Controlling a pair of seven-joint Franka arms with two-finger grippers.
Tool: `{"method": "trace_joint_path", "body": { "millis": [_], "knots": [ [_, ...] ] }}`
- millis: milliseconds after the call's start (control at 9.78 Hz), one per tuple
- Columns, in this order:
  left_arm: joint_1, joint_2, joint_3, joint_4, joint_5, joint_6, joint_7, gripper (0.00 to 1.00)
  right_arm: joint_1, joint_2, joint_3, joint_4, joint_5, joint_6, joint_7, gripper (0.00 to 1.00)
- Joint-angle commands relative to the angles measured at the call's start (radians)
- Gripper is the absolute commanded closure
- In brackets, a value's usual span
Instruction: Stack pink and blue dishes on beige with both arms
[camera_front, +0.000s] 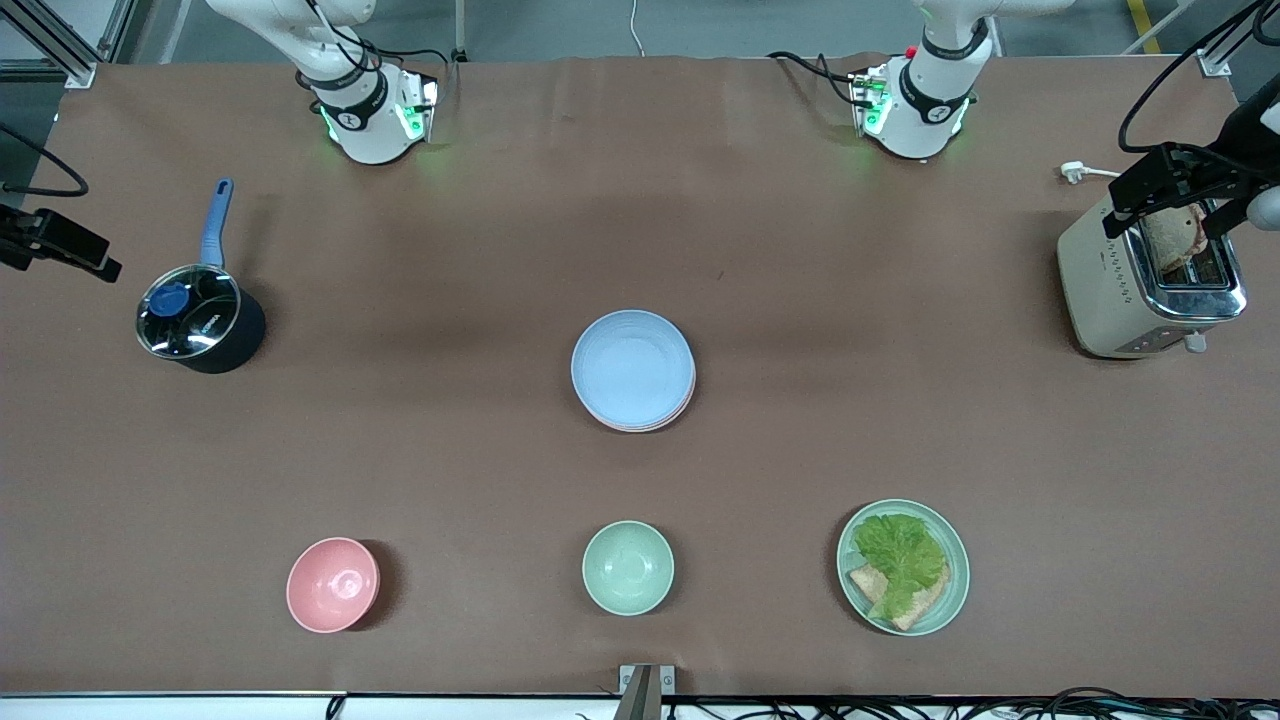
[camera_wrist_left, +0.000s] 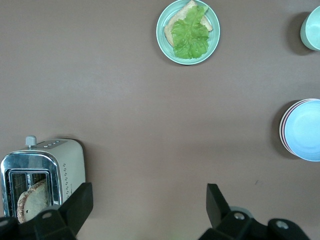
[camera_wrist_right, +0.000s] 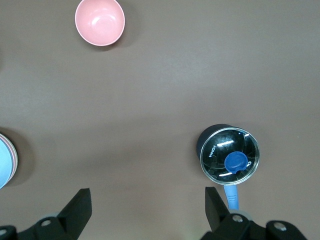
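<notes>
A: Surroundings on the worktop (camera_front: 800, 250)?
B: One lidded pot (camera_front: 195, 320), one toaster (camera_front: 1140, 290), one pink bowl (camera_front: 332, 584), one green bowl (camera_front: 627, 567), one green plate (camera_front: 950, 590) with lettuce.

A: Task items?
B: One stack mid-worktop: blue plate (camera_front: 632, 365) on top, matte, faintly ringed; pink rim (camera_front: 650, 426) beneath. Beige not discernible.

A: End effectors?
B: Left end effector (camera_wrist_left: 150, 207) released, over bare worktop by the toaster; right end effector (camera_wrist_right: 148, 210) released, by the pot.

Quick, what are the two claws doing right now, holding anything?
Left gripper: open, empty, over the table beside the toaster.
Right gripper: open, empty, beside the saucepan.
</notes>
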Motion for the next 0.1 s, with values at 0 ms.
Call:
{"method": "trace_joint_path", "body": {
  "millis": [0],
  "knots": [
    [0.013,0.005,-0.003,-0.018,-0.003,-0.015,0.021,0.00,-0.021,-0.007,0.010,0.003,-0.011,-0.008,-0.005,0.00]
  ]
}}
